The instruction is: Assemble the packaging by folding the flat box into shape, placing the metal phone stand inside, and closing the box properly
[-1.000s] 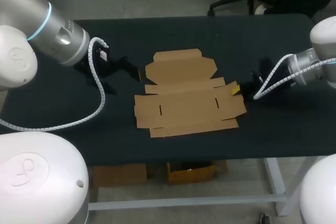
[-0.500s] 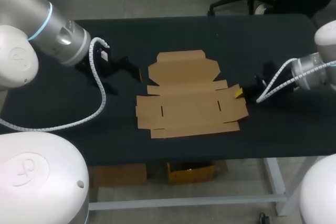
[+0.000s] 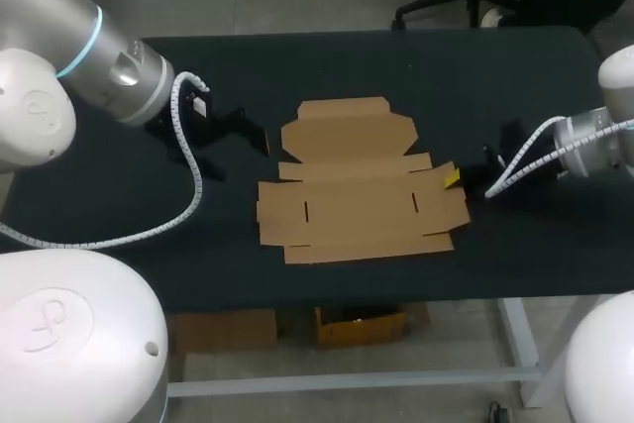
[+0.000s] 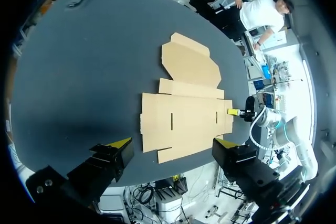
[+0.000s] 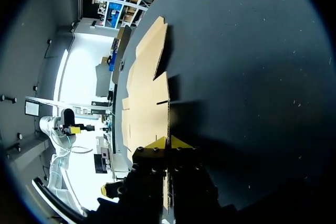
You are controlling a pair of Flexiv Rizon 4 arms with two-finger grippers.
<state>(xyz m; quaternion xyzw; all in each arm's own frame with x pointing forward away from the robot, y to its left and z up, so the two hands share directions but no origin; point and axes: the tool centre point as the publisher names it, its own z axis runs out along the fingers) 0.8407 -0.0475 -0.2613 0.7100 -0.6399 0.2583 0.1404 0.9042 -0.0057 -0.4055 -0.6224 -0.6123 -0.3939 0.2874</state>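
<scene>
Flat box point(image 3: 359, 182) slid rightward, right claw point(image 3: 452, 177) pinching its flap

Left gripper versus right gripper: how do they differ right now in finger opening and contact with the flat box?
The left gripper has its fingers spread wide; the right gripper has its tips nearly together. The left gripper holds nothing and sits clear of the flat box, off its left side; the right gripper pinches the box's right edge flap. Both point their yellow tips toward the box.
</scene>
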